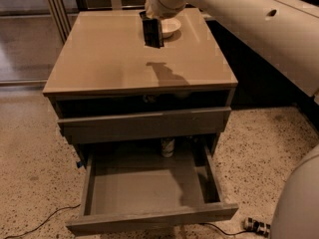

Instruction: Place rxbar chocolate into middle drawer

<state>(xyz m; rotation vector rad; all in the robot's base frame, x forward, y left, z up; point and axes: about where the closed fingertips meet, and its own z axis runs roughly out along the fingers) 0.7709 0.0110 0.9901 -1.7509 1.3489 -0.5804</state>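
One light, flat bar (152,32) hangs upright from my jaws, clamped on its top end above the bench (99,68), beside the bowl (171,28). Wrapper likely slick; a firm pinch should carry it to the open drawer (149,185).

Gripper (151,20) over the cabinet (114,63), clamping the rxbar chocolate (152,35), partly hides bowl (172,27).

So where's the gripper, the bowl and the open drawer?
gripper (153,39): camera view, dark lower end, above the cabinet top's (109,59) rear.
bowl (170,27): camera view, pale centre.
open drawer (149,183): camera view, bare grey floor.
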